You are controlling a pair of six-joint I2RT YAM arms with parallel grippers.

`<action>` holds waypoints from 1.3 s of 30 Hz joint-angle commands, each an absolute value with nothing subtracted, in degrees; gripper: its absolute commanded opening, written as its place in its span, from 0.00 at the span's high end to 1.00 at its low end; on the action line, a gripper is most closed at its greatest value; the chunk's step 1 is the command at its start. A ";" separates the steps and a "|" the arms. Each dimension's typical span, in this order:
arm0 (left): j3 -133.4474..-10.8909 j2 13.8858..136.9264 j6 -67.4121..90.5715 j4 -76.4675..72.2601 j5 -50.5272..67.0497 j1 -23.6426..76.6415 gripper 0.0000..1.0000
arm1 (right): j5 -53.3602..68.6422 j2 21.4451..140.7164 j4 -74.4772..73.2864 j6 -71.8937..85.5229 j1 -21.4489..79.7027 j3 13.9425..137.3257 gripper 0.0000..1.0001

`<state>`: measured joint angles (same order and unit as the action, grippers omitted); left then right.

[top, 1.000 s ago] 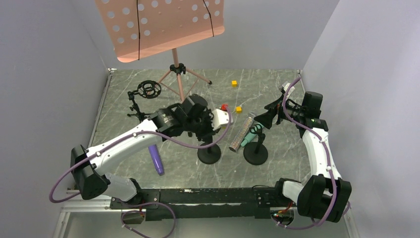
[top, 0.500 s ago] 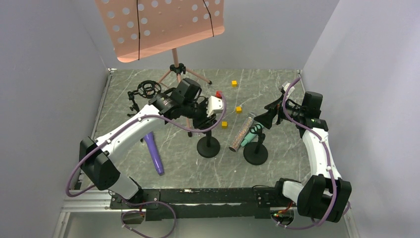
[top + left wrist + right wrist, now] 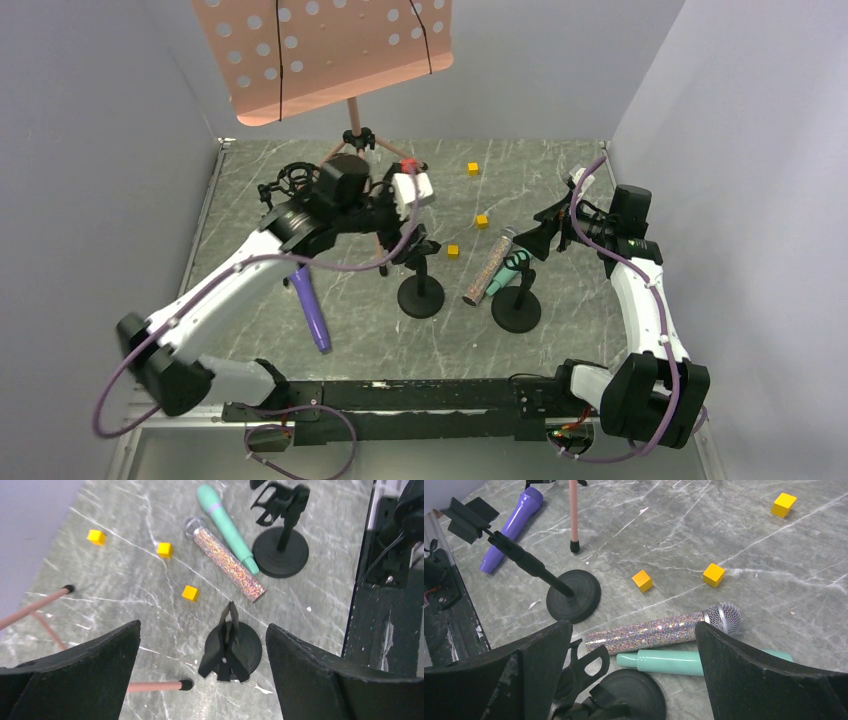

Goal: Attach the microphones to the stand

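Since the earlier frame the left arm has been drawn back from the centre clip stand (image 3: 421, 297) toward the music stand (image 3: 352, 120). The left gripper (image 3: 202, 630) is now spread and empty. The right gripper (image 3: 633, 627) is likewise held wide and empty above the glittery silver-pink microphone (image 3: 649, 632) and the mint-teal microphone (image 3: 669, 662), which lie side by side near the right clip stand (image 3: 516, 310). The purple microphone (image 3: 312, 308) lies well apart at the left. One barrel is best pinched crosswise at mid-length, its neighbour left undisturbed, then pressed squarely into a clip.

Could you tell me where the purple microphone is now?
In the top view, the slim purple microphone lies flat on the left, left of the black round-based stand.
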<state>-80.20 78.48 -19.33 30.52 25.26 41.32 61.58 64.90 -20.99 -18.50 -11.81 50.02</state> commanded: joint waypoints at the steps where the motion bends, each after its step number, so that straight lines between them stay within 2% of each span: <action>1: -73.07 65.87 -9.98 21.31 20.02 40.98 0.01 | 61.85 64.98 -20.80 -20.18 -11.87 51.33 0.00; 4: -63.92 57.42 -1.40 16.45 15.54 40.37 0.01 | 61.49 65.07 -20.83 -20.30 -11.88 51.41 0.00; 9: -47.37 42.42 18.54 12.23 -0.15 39.98 0.02 | 61.33 65.55 -21.16 -20.47 -11.87 51.67 0.00; 11: -40.65 35.96 27.34 12.17 -6.68 39.68 0.08 | 61.09 65.68 -21.33 -20.56 -11.84 51.79 0.00; 16: -28.37 28.79 43.69 19.01 -20.66 38.50 0.09 | 60.93 65.77 -21.03 -20.26 -11.87 51.59 0.00; 20: -27.85 34.08 48.54 23.84 -23.43 34.95 0.14 | 61.08 65.86 -20.99 -20.08 -11.87 51.59 0.00; 26: -36.11 53.52 55.95 34.96 -25.19 27.58 0.14 | 60.57 65.80 -21.12 -20.20 -11.95 51.64 0.00; 30: -40.94 65.67 60.82 41.51 -26.53 26.12 0.13 | 60.49 65.75 -21.18 -20.36 -12.00 51.68 0.00; 39: -39.08 72.15 64.32 41.06 -27.25 25.57 0.13 | 60.44 65.65 -21.60 -20.71 -11.95 51.86 0.00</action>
